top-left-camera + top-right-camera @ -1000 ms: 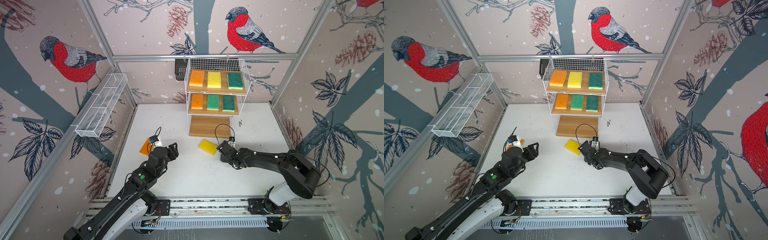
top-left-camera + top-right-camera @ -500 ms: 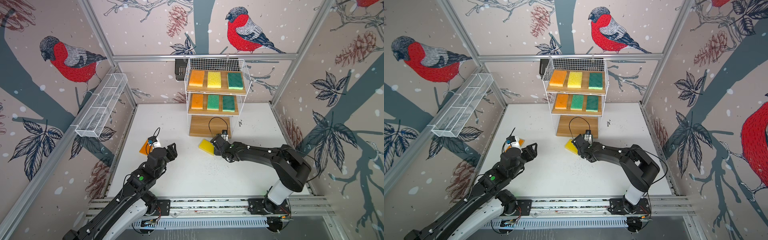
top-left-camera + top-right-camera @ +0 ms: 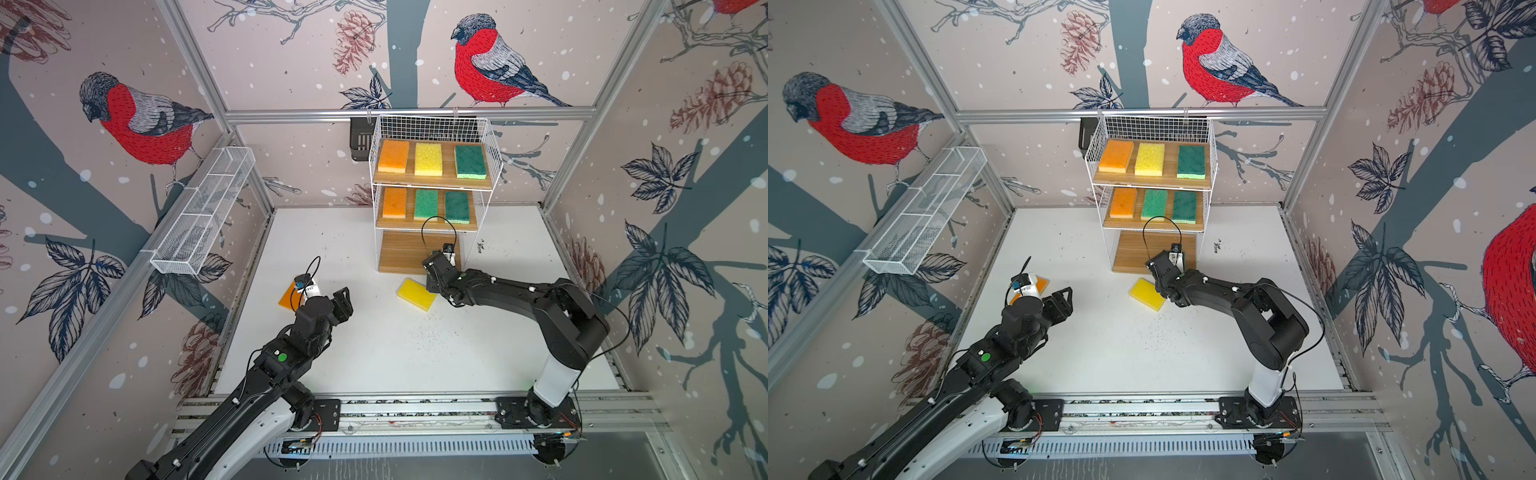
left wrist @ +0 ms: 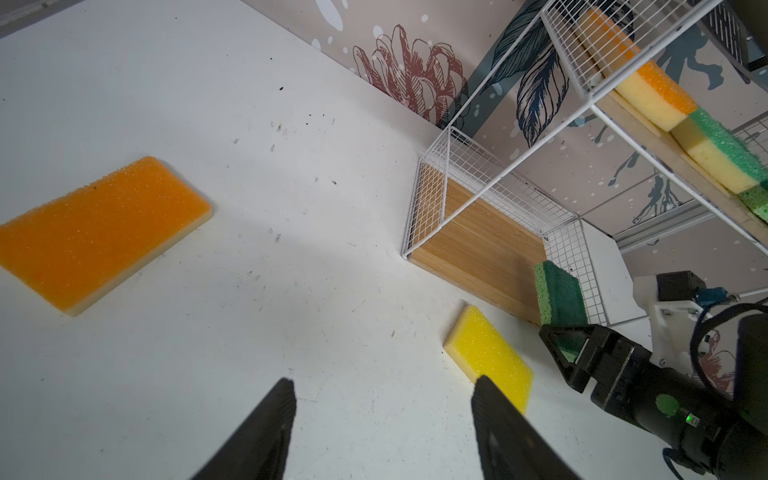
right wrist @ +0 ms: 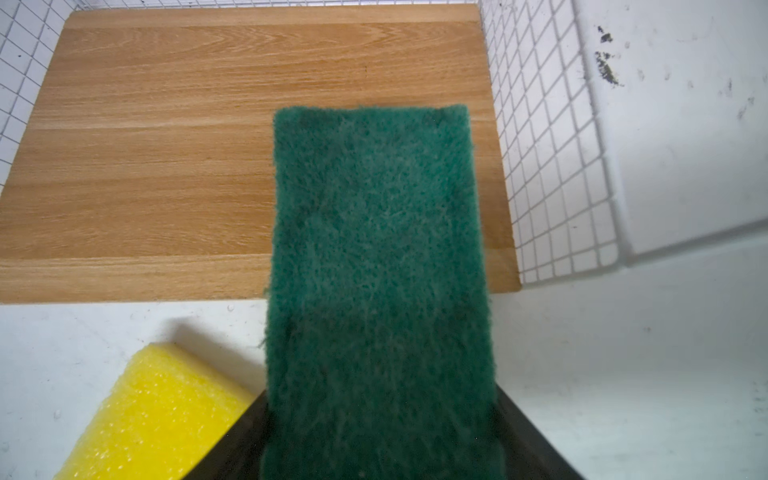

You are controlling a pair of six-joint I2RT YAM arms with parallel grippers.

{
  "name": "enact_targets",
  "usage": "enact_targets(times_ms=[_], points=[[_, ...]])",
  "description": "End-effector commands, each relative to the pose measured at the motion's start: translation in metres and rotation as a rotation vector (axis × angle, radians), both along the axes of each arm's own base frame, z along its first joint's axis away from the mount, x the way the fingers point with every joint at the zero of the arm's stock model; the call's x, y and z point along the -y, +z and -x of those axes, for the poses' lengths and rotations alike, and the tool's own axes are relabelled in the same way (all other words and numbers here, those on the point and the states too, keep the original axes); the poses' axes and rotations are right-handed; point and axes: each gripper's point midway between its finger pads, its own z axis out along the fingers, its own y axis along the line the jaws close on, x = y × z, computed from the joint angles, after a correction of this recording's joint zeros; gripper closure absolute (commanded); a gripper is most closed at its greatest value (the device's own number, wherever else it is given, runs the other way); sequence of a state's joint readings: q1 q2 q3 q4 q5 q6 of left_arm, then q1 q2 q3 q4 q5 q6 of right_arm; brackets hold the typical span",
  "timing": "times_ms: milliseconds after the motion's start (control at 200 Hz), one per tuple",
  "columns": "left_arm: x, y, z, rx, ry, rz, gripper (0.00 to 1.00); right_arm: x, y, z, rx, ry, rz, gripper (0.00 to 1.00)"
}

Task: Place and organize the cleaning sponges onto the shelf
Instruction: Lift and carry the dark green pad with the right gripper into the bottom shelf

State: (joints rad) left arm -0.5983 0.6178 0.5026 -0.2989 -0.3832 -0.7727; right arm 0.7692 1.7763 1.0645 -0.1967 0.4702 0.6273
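The shelf (image 3: 485,137) stands at the back with three sponges on its top board and three on its middle board. Its bottom board (image 5: 166,145) is bare. My right gripper (image 5: 380,399) holds a dark green sponge (image 5: 374,232), whose far end hangs over the right front part of that board. In both top views the gripper (image 3: 434,270) hides this sponge. A yellow sponge (image 3: 415,294) lies on the table just left of it. An orange sponge (image 4: 95,232) lies flat at the left. My left gripper (image 4: 384,382) hovers open and empty to the right of the orange sponge.
A long white mesh trough (image 3: 203,212) hangs on the left wall. A small black basket (image 3: 360,139) sits behind the shelf's upper left corner. The right arm's cable (image 3: 436,226) loops up in front of the middle board. Wire side walls (image 5: 552,166) flank the bottom board.
My right gripper has carried the green sponge left and back, from right of the yellow sponge to the front edge of the bottom board. The left arm has hardly moved.
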Motion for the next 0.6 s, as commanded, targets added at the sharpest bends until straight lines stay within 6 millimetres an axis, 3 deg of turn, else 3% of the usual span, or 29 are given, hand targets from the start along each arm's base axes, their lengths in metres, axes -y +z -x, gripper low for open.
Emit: enact_targets(times_ms=[0,595], points=[[-0.003,0.002,-0.002,0.017,0.011,-0.032,0.32,-0.001,0.003,-0.01,0.041,0.002,0.0,0.29],[-0.004,-0.009,-0.008,0.02,0.022,-0.054,0.32,0.01,0.011,-0.032,0.168,-0.042,-0.045,0.3]])
